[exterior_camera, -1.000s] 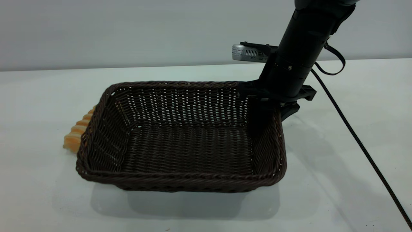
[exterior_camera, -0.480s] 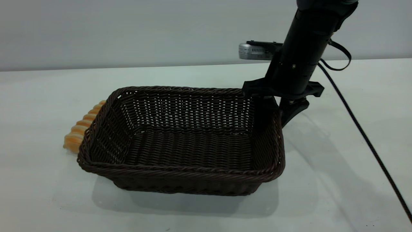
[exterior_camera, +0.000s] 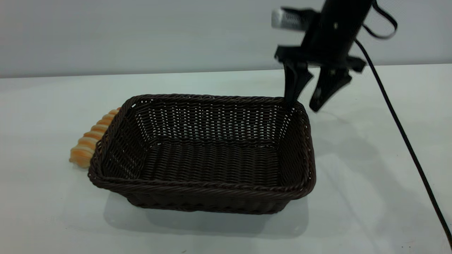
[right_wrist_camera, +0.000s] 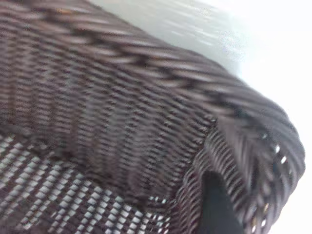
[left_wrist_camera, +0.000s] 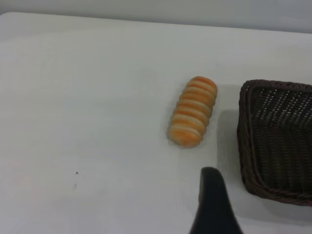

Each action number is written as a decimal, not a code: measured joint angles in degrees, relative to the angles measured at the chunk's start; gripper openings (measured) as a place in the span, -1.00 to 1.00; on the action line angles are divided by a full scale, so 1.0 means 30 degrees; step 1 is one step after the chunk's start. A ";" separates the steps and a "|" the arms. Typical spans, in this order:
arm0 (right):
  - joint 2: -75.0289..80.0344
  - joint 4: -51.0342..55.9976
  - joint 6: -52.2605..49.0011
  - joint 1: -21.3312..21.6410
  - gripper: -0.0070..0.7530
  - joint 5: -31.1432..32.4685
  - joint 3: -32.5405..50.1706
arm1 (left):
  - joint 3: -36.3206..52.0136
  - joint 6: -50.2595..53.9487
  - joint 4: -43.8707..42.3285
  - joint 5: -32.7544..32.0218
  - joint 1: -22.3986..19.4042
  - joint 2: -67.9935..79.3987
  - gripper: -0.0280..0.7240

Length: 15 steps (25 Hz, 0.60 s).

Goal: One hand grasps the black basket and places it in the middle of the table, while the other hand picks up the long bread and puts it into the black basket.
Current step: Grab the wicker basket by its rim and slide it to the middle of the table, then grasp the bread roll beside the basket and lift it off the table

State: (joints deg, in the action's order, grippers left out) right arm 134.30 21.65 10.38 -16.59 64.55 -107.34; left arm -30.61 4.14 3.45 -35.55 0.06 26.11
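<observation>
Basket (exterior_camera: 201,155) sits mid-table w/ right gripper (exterior_camera: 306,102) spread, clear above its corner, so I'd approach bread (exterior_camera: 92,139) lengthwise w/ left gripper (left_wrist_camera: 213,202), whose spread I can't tell.

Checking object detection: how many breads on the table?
1. The long bread lies on the table beside the black basket, outside its left wall. The basket is empty.

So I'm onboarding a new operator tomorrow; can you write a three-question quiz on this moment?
1. True or false: the long bread lies inside the black basket.
2. The right gripper is: A) shut on the rim, B) open above the basket's far right corner, C) resting on the table.
3. Fill in: the bread lies on the table beside the basket's ____ side in the exterior view.

Key: 1 false; 2 B; 3 left.
</observation>
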 joint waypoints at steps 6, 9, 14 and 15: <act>0.0000 -0.4627 -0.1314 0.0000 0.36 0.1581 -0.2127 | 0.0000 0.0662 -0.1446 -0.0575 0.0000 0.0000 0.47; -0.0064 -0.7575 -0.1996 0.0014 0.36 0.1710 -0.2213 | 0.0000 0.1024 -0.1572 -0.0531 0.0000 0.0047 0.47; -0.1071 -0.8938 -0.1988 0.0014 0.36 0.1775 -0.2221 | 0.0000 0.1101 -0.1629 -0.0835 0.0000 0.1580 0.47; -0.1354 -0.8959 -0.1971 0.0014 0.36 0.1796 -0.2221 | 0.0000 0.1064 -0.1645 -0.0903 0.0000 0.2078 0.47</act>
State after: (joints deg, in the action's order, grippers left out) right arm 130.24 -5.23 4.46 -16.54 69.94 -114.00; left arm -30.61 7.34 -1.48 -38.26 0.06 32.34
